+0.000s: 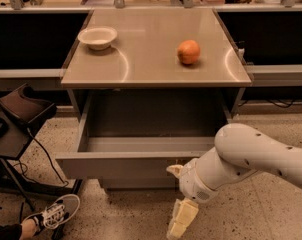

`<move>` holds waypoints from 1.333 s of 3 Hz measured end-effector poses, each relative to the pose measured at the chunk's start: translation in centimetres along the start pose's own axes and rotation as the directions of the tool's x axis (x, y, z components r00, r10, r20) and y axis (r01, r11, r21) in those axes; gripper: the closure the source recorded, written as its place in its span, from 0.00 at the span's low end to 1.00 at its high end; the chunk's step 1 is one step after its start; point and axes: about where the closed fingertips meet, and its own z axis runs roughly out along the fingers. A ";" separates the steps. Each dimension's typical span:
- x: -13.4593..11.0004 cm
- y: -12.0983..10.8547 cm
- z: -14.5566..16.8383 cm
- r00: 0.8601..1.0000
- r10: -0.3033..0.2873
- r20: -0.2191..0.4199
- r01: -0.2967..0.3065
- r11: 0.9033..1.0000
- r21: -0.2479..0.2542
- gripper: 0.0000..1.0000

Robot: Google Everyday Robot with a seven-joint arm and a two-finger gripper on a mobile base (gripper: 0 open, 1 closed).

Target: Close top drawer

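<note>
Speckled floor [116, 214], lower centre: wide-spread claw [177, 195] at front of wide grey metal top drawer [116, 165]; slip beneath edge risked.

Top drawer [116, 165] stands partly pulled out beneath the table's [156, 69] front edge; gripper [178, 194] sits at the drawer front towards the front right corner, fingers spread apart; bowl [97, 37] near back left corner; orange [189, 51] towards right edge.

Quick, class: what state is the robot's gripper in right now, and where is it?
Gripper: open, holding nothing, low against the right part of the top drawer front.
</note>
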 end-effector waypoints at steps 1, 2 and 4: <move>0.6 -2.4 1.2 0.999 0.013 -0.031 -0.013 1.000 -0.024 0.00; 1.2 -4.5 1.9 0.998 0.028 -0.054 -0.029 0.999 -0.022 0.00; 0.1 -8.4 2.4 0.994 0.047 -0.100 -0.046 0.999 0.015 0.00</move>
